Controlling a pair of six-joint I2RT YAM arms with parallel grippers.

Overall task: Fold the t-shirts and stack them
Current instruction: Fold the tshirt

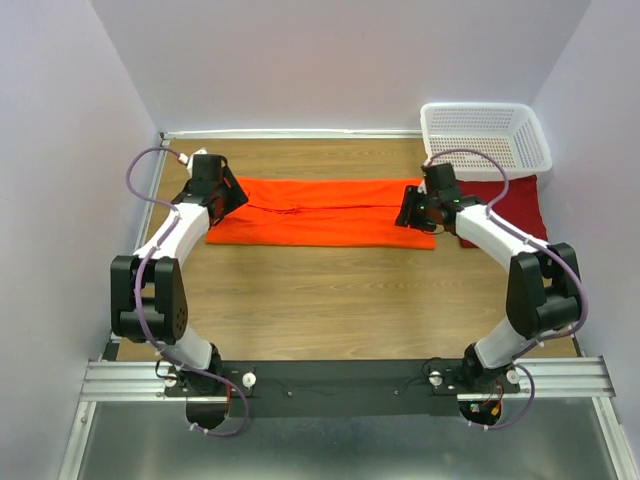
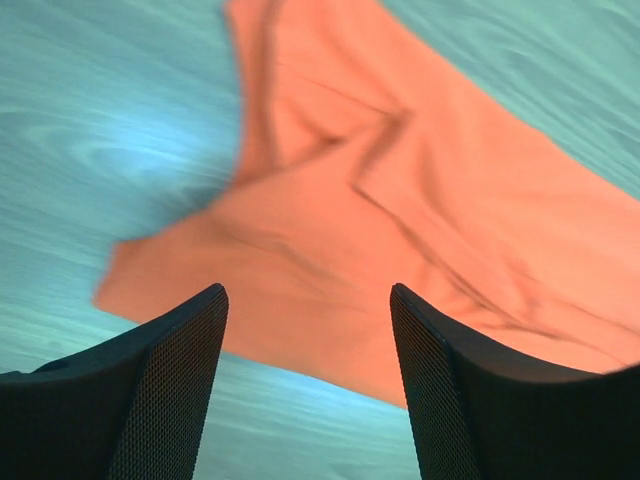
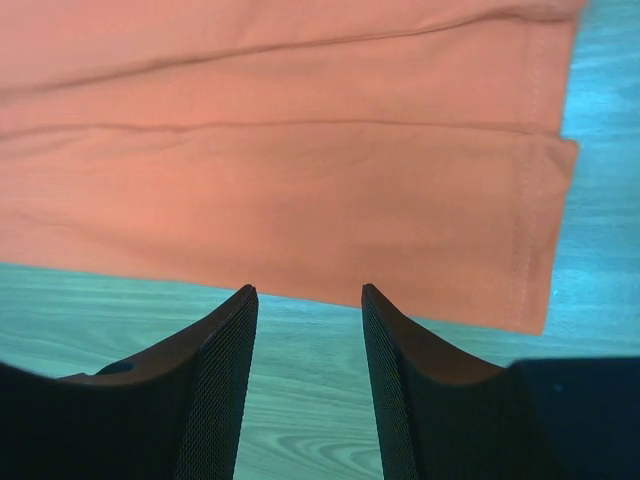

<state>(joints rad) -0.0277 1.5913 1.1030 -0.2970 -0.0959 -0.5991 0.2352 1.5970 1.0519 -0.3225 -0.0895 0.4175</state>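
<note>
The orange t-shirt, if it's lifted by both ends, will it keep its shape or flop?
Probably floppy: the orange t-shirt lies flat with soft creases, so its middle would likely sag. It looks thin, so probably light. Pushed, it may bunch rather than slide on the wooden table.

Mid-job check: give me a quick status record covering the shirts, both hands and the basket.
orange t-shirt: folded into a long strip, flat across the far half of the table
maroon t-shirt: folded, far right, just in front of the basket
basket: white mesh, far right corner
left hand: open, empty, at the strip's left end
right hand: open, empty, at the strip's right end
stacked: not yet, shirts lie side by side
</note>
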